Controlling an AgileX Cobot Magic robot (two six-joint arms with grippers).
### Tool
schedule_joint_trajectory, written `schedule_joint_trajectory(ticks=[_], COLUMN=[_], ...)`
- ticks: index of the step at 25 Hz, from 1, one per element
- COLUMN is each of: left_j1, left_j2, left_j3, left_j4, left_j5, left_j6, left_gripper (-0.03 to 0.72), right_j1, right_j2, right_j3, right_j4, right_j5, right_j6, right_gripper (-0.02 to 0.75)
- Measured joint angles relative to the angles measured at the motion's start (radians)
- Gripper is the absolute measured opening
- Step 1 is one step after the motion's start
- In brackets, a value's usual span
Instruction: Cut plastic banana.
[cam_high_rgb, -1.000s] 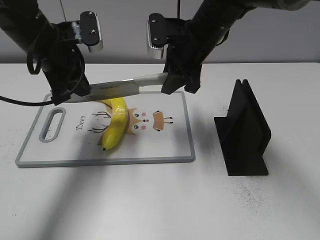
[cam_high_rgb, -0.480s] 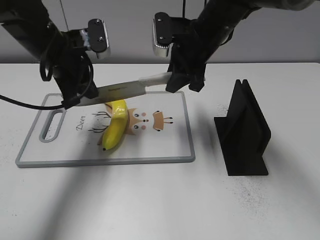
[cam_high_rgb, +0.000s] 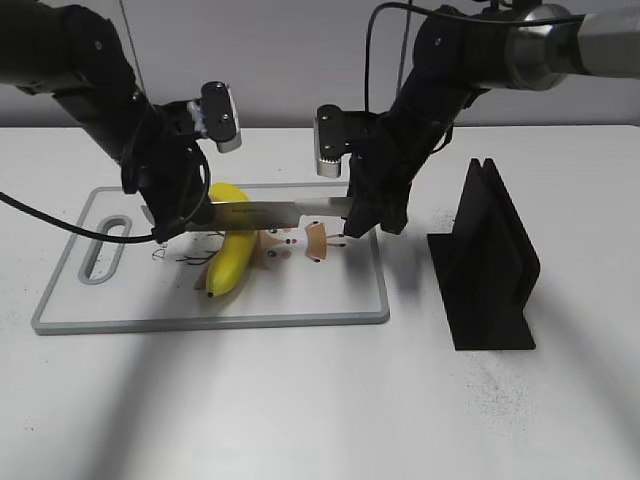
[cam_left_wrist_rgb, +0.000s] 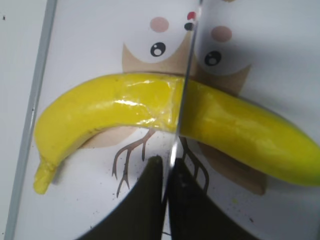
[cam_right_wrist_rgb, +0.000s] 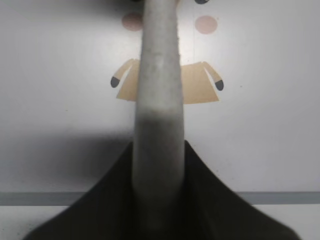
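Knife (cam_high_rgb: 275, 211) dropped onto plastic banana (cam_high_rgb: 228, 257); both claws clamp knife, L (cam_high_rgb: 172, 222) tip, R (cam_high_rgb: 362, 212) handle; cut depth unclear.

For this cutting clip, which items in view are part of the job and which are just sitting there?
In use: plastic banana; knife across it, handle in right end effector, blade tip in left end effector; cutting board.
Idle: black stand, right of the board.

Both arms slant down from the upper corners of the exterior frame toward its centre; the left hand (cam_high_rgb: 172, 222) sits left of centre, pinched shut on a blade's tip; the right hand (cam_high_rgb: 368, 218), just right of centre, clamps the pale handle.
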Motion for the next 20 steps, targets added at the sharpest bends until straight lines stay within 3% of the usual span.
schedule_joint_trajectory(ticks=[20], left_j1=[-0.002], left_j2=[-0.231], left_j3=[0.014], left_j4=[0.007], left_j5=[0.077], left_j6=[-0.004], left_gripper=[-0.013], right_j1=[0.011], right_j2=[-0.212], right_j3=[0.001], right_j4=[-0.001], right_j5=[0.072], right_j6=[0.013], right_gripper=[0.16])
